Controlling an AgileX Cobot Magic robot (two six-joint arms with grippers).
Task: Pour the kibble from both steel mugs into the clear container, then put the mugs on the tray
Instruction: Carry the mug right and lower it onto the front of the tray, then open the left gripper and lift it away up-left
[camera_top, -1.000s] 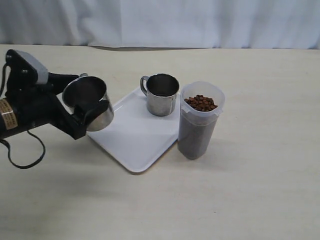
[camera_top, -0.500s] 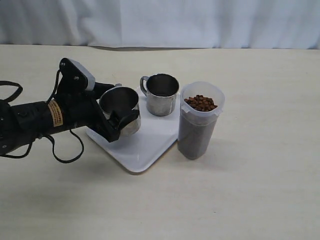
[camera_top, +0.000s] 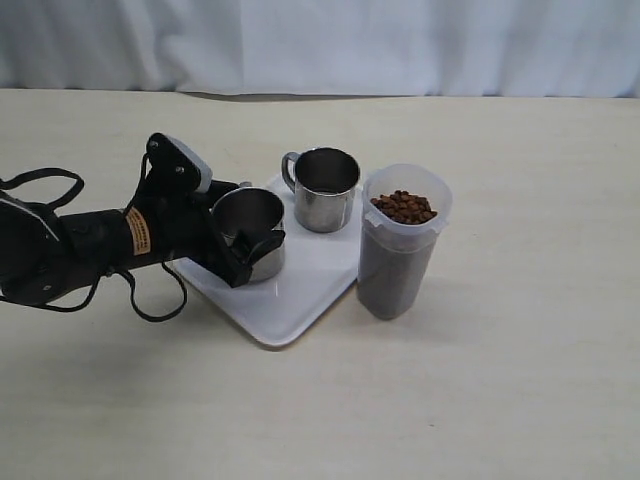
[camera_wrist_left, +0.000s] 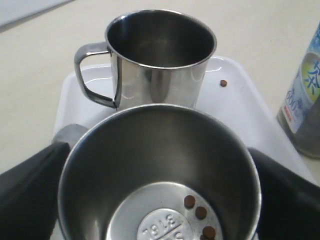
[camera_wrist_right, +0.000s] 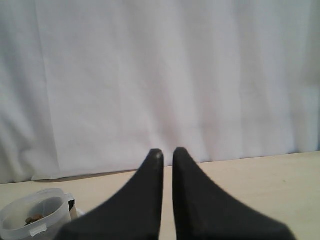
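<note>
Over the last second the left gripper (camera_top: 245, 232) had swung in from beyond the tray (camera_top: 300, 290), and the held mug (camera_top: 265, 260) had gone from tilted to upright over the tray's left corner. The jaws stood wide, clamped on that mug's sides. Whether its base already touched the tray could not be told.

Pouring looked done. The clear container (camera_top: 398, 260) stood on the counter (camera_top: 500, 400) just beside the tray's right edge, kibble (camera_top: 402, 206) filling it to somewhat below its rim. The second mug (camera_top: 324, 190) sat empty at the tray's far corner. A few leftover pellets (camera_wrist_left: 197, 212) lay in the held mug and one stray pellet (camera_wrist_left: 223, 83) on the tray. What seemed left was setting down, letting go and backing away.

The held mug was near the tray's left rim and close to the second mug, so room there was tight, while the counter to the left lay open. The right gripper (camera_wrist_right: 167, 155) hung closed and empty, well clear.
</note>
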